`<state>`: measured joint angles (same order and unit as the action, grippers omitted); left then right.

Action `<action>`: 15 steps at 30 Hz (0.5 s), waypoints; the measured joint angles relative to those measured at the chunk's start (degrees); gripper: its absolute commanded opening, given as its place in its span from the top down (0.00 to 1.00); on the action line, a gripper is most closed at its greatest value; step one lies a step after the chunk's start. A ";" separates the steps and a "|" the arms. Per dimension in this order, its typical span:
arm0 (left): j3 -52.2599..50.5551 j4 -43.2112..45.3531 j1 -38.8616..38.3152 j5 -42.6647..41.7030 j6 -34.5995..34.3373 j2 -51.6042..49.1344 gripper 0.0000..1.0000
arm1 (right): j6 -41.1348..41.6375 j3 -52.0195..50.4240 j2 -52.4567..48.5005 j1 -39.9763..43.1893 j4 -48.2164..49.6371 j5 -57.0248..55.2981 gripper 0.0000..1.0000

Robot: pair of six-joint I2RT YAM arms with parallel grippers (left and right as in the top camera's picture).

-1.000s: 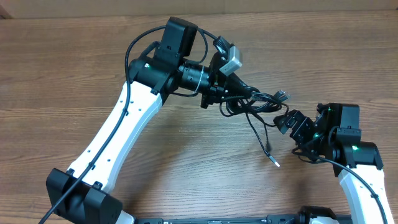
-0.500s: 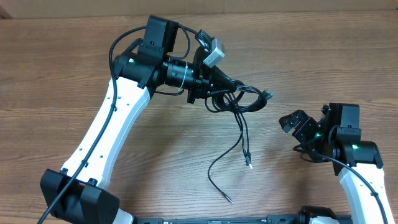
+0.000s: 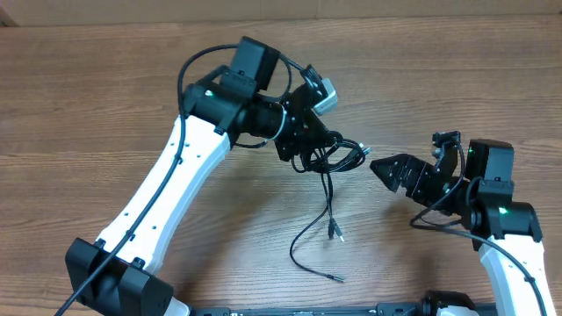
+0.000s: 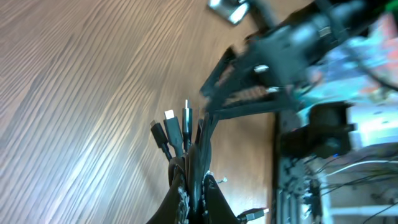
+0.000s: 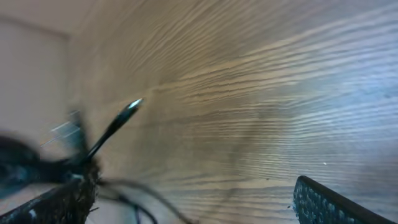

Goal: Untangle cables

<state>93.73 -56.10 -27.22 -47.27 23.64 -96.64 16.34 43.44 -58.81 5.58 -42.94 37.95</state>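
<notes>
Cables (image 3: 329, 204), thin, black, silver-tipped, hung clamped in the closed left gripper (image 3: 321, 147); beside them the empty right gripper (image 3: 392, 170) gaped, best seizing one loose strand.

Drags the cables (image 3: 329, 160), clamped in the left gripper (image 3: 313, 147), toward the left edge of the bench and then part of the way back, ending slightly nearer the front edge. Keeps them clear of the right gripper (image 3: 386, 168). Trails two long strands toward the front edge instead of one, the plug ends apart. Turns the right gripper, spread wide, to point at the cables from close by.
</notes>
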 measured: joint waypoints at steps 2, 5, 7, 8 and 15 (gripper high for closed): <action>0.00 -0.85 -0.74 3.19 -0.17 0.00 0.96 | -3.61 0.00 1.22 0.00 -1.81 0.94 0.00; 0.00 -1.40 -1.46 6.10 -0.72 0.00 0.96 | -11.39 0.00 3.52 0.00 -5.09 2.58 0.00; 0.02 -1.81 -2.21 6.51 -0.02 0.00 0.96 | -15.98 0.00 4.90 0.00 -6.71 4.24 0.01; 0.02 -2.38 -2.75 6.62 0.94 0.00 0.96 | -17.73 0.00 5.46 0.00 -7.15 5.03 0.01; 0.02 -5.01 -10.40 6.60 9.92 0.00 0.95 | -28.61 -0.02 10.36 0.00 -11.19 8.81 0.07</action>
<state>93.76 -61.10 -37.63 -40.66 33.56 -96.64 -12.27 43.42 -48.45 5.58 -54.13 46.76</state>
